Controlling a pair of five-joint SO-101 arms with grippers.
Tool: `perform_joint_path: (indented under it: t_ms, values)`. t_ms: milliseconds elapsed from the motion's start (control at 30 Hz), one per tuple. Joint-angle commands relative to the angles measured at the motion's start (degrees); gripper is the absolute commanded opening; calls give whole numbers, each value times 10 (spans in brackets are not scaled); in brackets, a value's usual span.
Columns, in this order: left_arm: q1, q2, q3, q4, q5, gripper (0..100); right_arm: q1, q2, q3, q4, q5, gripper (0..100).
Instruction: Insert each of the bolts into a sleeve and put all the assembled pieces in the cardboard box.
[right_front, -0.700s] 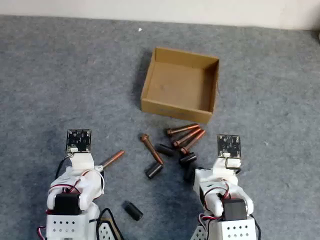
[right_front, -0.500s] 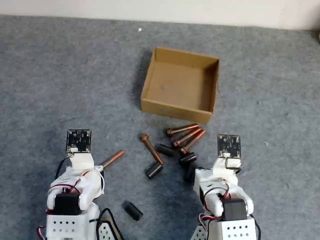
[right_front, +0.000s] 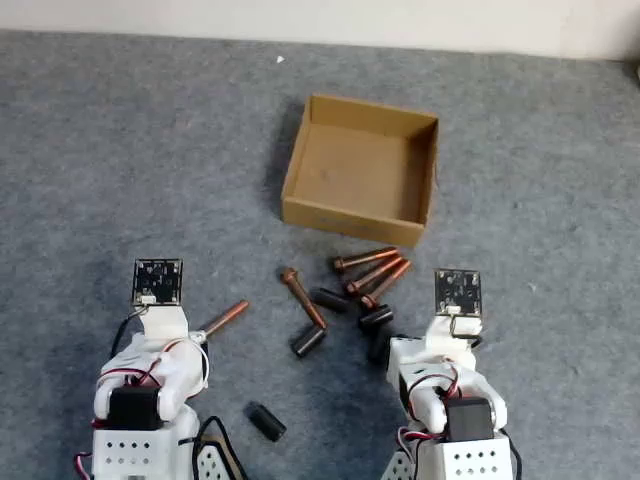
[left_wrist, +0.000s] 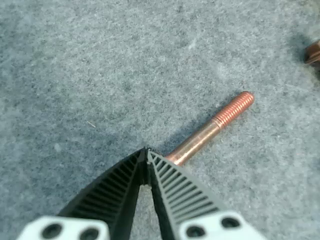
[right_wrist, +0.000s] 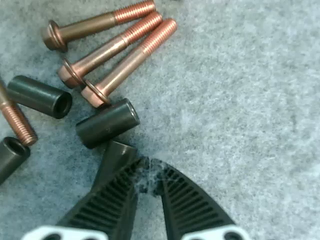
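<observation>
High view shows the cardboard box (right_front: 345, 222) standing open on the grey carpet (right_front: 120, 150), beyond both arms. Three copper bolts (right_front: 375, 275) lie side by side just in front of its near wall. A fourth bolt (right_front: 305, 299) lies slantwise near them, its threaded end just beside a black sleeve (right_front: 308, 341). A stray sleeve (right_front: 266, 421) rests between the arms' bases, well apart from the other parts.

In the left wrist view, the left gripper (left_wrist: 147, 152) has its fingers pressed together at the tips, holding nothing. A lone bolt (left_wrist: 210, 130) lies flat on the carpet, its near end hidden under one finger.

In the right wrist view, the right gripper (right_wrist: 150, 165) has its fingers drawn together at the tips, gripping nothing. One finger covers part of a half-hidden sleeve (right_wrist: 117, 150). A second sleeve (right_wrist: 107, 123) lies just past it, beside the nearest bolt's head.
</observation>
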Motion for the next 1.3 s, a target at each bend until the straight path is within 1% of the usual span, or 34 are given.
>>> perform_joint_path:
  t_ms: [0,1033,1267]
  values:
    - [9,-6,12,1,-2,6,7,-7,82,4,-2,5]
    - [9,-6,12,1,-2,6,7,-7,80,6,-2,5]
    - [9,-6,12,1,-2,6,7,-7,-12,7,2,5]
